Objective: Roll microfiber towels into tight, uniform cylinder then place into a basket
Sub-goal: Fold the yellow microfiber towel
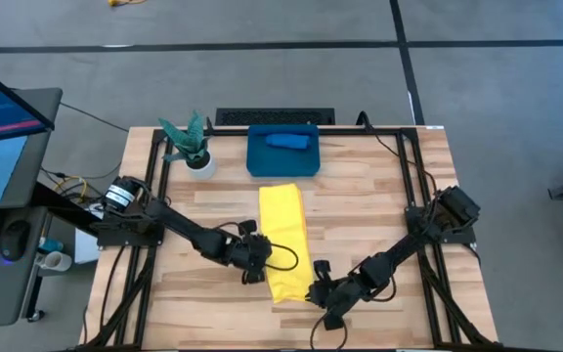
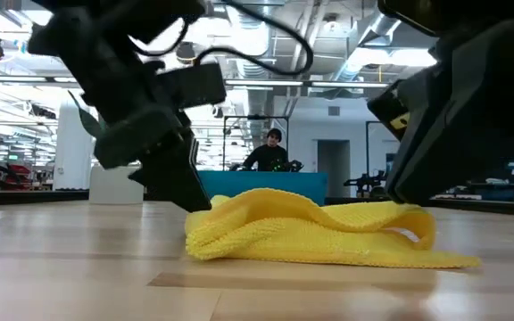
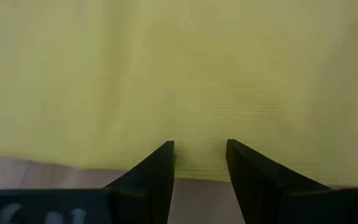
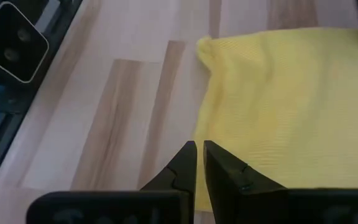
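Observation:
The yellow towel [image 1: 283, 240] lies on the wooden table as a long folded strip running from far to near; in the low view its left side bulges up [image 2: 239, 214]. My left gripper [image 1: 257, 262] stands open at the strip's left long edge [image 3: 135, 165]. My right gripper [image 1: 319, 288] is shut, with only a thin slit between the fingers, at the right long edge just short of the near right corner [image 4: 201, 42]. The blue towel [image 1: 286, 140] lies rolled inside the teal basket [image 1: 262, 164] at the table's far side. My left gripper slants down from the table's left, its open fingers [image 3: 160, 162] both reaching over the towel's left long edge. In the low view a fingertip [image 2: 196, 198] meets the raised fold there; no cloth shows pinched between the fingers. My right gripper slants down from the right with its fingertips [image 4: 188, 155] over the towel's right long edge [image 4: 199, 124]. Yellow cloth shows between them, but I cannot tell whether they pinch it.
A white pot with a green plant [image 1: 195, 156] stands left of the basket. Black frame rails [image 1: 411, 186] run along both sides of the table. Bare wood lies to the left and right of the towel. A person [image 2: 270, 152] sits far behind the table.

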Robot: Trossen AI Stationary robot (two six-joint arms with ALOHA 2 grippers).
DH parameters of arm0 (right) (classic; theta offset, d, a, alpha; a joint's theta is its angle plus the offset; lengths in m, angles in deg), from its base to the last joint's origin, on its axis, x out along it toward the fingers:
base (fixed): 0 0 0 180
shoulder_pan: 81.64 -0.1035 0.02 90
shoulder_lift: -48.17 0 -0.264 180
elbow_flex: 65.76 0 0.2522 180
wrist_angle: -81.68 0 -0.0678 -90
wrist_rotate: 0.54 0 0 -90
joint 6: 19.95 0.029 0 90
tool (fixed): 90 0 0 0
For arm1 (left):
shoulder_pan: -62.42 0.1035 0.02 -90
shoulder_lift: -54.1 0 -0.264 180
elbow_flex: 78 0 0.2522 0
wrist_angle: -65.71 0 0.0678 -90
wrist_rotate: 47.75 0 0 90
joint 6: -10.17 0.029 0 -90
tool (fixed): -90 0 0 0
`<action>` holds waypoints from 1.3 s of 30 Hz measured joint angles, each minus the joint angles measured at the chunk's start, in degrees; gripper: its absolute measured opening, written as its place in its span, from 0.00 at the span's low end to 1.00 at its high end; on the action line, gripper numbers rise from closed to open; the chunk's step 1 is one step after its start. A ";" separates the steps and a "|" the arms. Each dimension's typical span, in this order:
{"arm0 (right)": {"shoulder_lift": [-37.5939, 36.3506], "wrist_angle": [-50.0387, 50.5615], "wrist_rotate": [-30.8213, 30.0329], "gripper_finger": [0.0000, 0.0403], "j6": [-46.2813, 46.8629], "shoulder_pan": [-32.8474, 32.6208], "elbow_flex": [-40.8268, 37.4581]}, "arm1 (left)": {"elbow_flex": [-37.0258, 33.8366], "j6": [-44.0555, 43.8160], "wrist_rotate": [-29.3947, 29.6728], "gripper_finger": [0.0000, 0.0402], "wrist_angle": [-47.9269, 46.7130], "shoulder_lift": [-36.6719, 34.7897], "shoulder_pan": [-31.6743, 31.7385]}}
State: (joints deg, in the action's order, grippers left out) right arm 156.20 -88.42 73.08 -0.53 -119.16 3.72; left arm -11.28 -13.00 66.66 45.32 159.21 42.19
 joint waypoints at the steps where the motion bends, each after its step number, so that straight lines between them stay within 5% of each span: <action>1: 0.12 0.13 0.04 0.13 -0.02 0.00 0.00 | -0.41 -0.07 -0.36 0.35 0.15 -0.01 0.61; 27: 0.11 3.41 1.72 0.13 2.73 1.80 0.00 | -1.47 -0.01 -2.56 0.35 1.60 -0.10 3.02; 39: -5.10 3.38 0.01 0.32 -8.22 0.33 0.07 | -1.50 -0.05 -2.58 0.35 1.62 -0.07 3.02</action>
State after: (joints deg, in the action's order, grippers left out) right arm 151.10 -85.03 73.09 -8.75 -118.83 3.79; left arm -12.78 -13.05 64.08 46.93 159.13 45.21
